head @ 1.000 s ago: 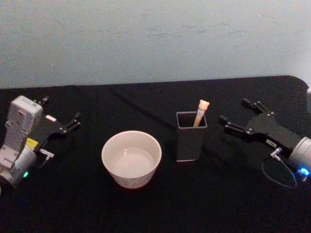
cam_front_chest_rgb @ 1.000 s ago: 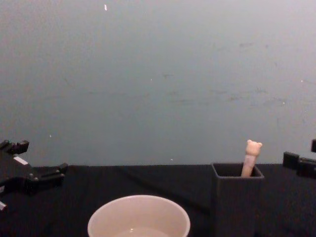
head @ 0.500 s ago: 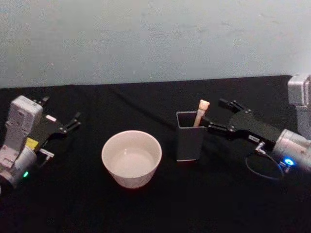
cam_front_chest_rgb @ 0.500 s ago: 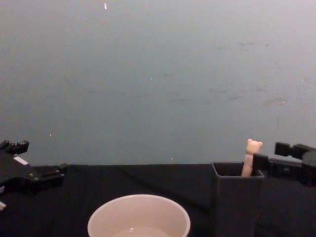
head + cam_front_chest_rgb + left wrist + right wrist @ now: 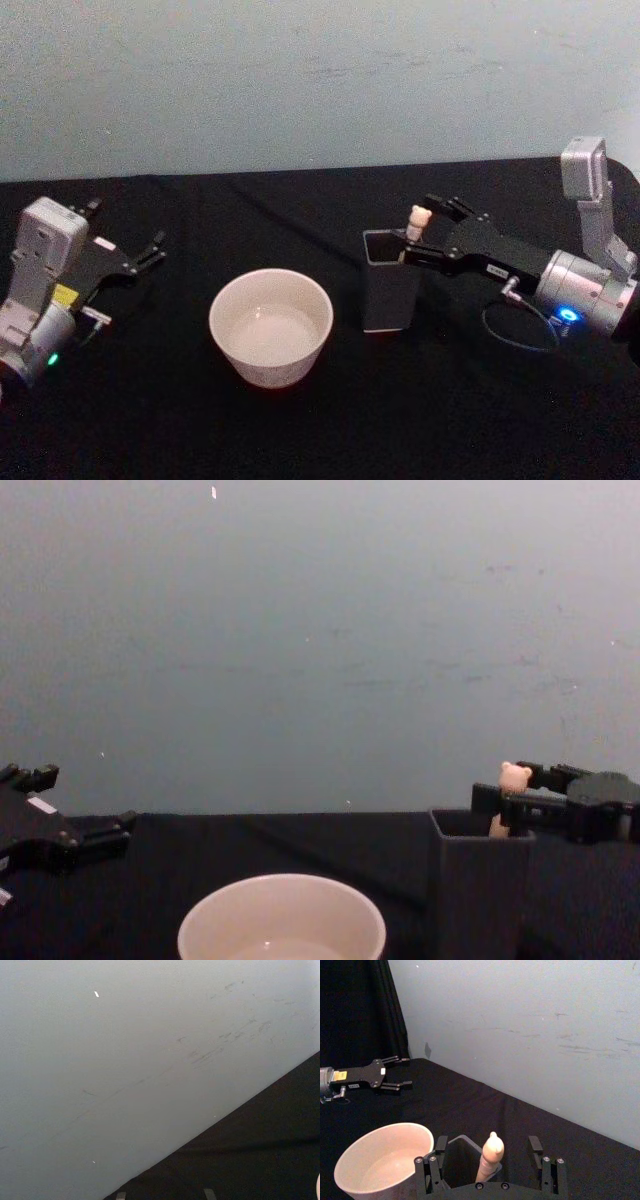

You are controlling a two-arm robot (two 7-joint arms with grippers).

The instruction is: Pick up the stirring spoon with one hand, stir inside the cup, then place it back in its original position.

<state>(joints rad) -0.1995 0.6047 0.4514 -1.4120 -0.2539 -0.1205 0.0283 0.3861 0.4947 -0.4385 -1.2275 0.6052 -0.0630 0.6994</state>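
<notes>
Head view: the right claw [image 5: 415,228] reaches in from the right at the rim of the dark grey square holder [image 5: 390,295]. Its two fingers are spread open, one on each side of the stirring spoon [image 5: 416,222]. The spoon stands in the holder at its far right corner, leaning slightly, and the peach handle and bear head rise above the rim. In the right wrist view a clear gap shows between the handle [image 5: 490,1154] and each finger [image 5: 434,1166], so nothing is gripped.

The cup [image 5: 270,325] sits to the left of the holder and slightly nearer. A strip of bare black counter [image 5: 300,430] lies between them, and the two do not touch. The cup's wide mouth is unobstructed.

The left claw [image 5: 125,228] rests at the left side of the counter with its fingers apart, well clear of the cup. Open cloth lies between them. The far edge of the counter meets a pale wall [image 5: 300,80], with free space behind the holder.
</notes>
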